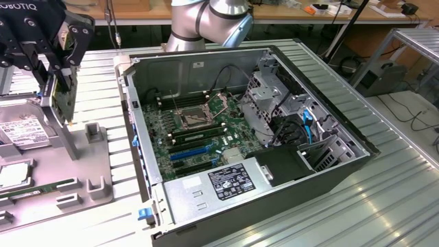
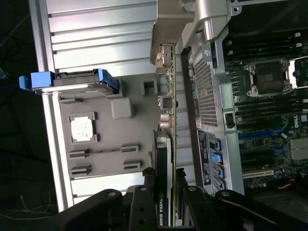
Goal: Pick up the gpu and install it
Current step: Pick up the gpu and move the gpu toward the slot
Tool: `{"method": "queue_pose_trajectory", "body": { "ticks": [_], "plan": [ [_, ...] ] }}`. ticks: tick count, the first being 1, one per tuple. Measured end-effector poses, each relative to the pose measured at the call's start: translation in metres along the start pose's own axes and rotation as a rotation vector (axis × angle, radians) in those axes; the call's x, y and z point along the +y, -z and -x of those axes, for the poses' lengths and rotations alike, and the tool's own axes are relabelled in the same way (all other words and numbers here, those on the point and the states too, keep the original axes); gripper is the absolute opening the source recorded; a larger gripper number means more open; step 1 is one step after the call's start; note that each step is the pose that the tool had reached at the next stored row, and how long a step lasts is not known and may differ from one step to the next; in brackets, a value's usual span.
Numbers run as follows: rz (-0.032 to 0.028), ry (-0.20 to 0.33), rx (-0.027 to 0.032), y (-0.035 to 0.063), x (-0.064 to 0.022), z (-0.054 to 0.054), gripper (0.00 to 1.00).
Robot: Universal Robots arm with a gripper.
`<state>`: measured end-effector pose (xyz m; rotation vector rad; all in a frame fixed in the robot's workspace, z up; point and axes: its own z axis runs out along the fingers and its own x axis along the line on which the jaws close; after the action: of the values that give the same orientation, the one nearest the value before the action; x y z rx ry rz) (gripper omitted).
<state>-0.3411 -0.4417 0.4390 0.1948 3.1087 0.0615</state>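
- Now the gripper (image 1: 53,77) is closed on the gpu (image 1: 63,100), 1 finger on each face of the card.
- The gpu hangs upright and edge-down over the tray (image 1: 86,167), at the exterior view's left, well apart from the slots on the board (image 1: 205,139).
- Its lower edge is clear of the tray.
- Its silver bracket is at the end shown at the top of the wrist view; the green board edge faces the case.
- In the wrist view the gpu (image 2: 163,149) shows edge-on between the gripper (image 2: 166,185) fingers, with white lettering on its dark top edge.
- There the card sits between the tray (image 2: 125,144) and the perforated wall of the case (image 2: 207,96).
- The case lies on its side, open at the top, on a ribbed metal table (image 1: 391,206).
- The board's socket is uncovered and its blue and black slots lie near the power supply (image 1: 226,186).
- On the tray lie a drive (image 1: 20,131) with a white label, a cpu (image 1: 14,175) and a green stick (image 1: 38,188).
- The wrist view shows the drive (image 2: 77,79) with blue rails, and the cpu (image 2: 82,129) in its square seat.
- The arm (image 1: 209,20) rises behind the case.
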Motion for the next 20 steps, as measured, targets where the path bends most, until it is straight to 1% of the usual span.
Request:
{"method": "queue_pose_trajectory", "body": {
  "ticks": [2,20],
  "plan": [
    [0.0001,0.000,-0.0001,-0.0002,0.0004,0.003,0.27],
    [0.0001,0.000,-0.0001,-0.0007,0.0025,0.020,0.27]
  ]
}}
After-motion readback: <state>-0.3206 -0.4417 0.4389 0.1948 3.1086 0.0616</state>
